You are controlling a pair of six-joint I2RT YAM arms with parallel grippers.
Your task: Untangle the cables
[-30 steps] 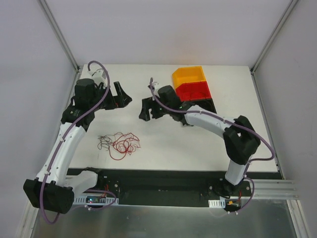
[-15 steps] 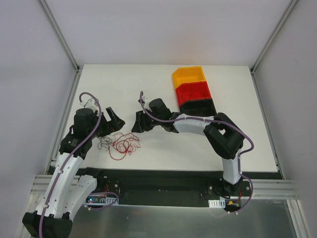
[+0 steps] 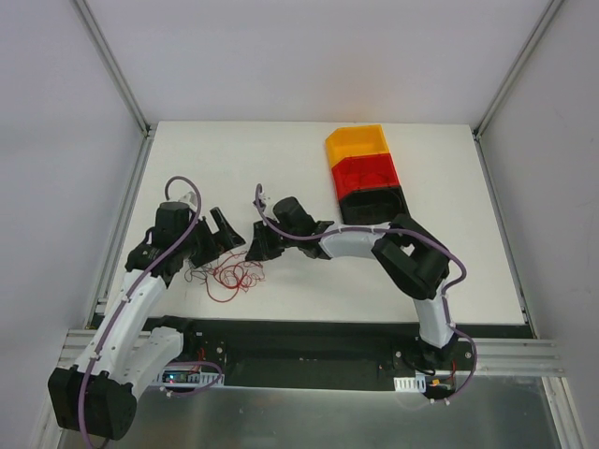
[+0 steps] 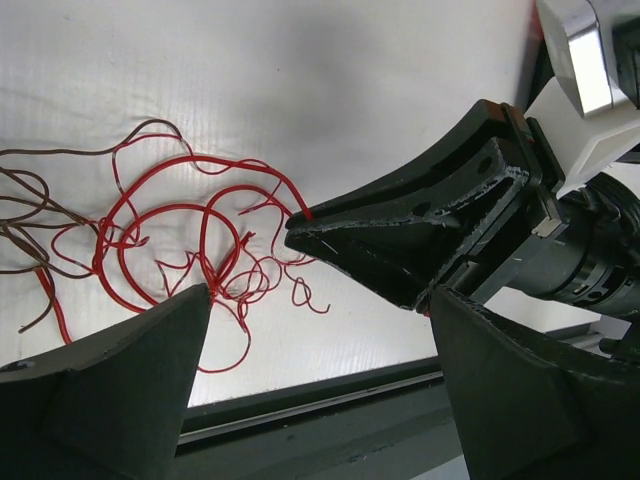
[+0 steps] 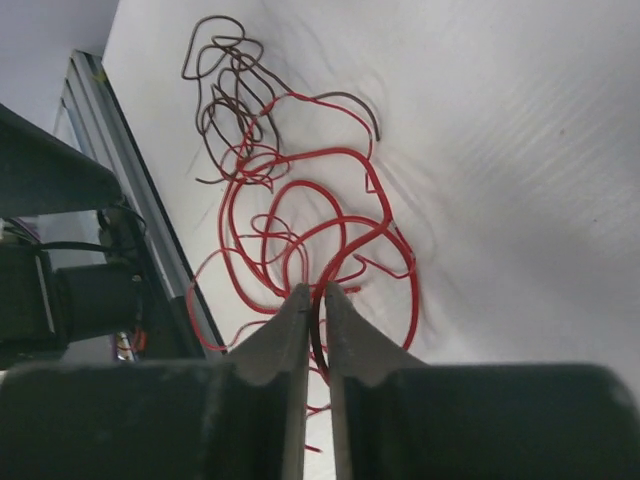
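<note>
Presently we record the left gripper (image 4: 320, 293): fingers spread wide, holding nothing, with the cables (image 4: 190, 235) lying tangled on the table (image 4: 330, 90) just ahead of its tips. Next, the right gripper (image 5: 312, 292): fingers pressed nearly together, pinching one red strand at the tangle's near edge.
</note>
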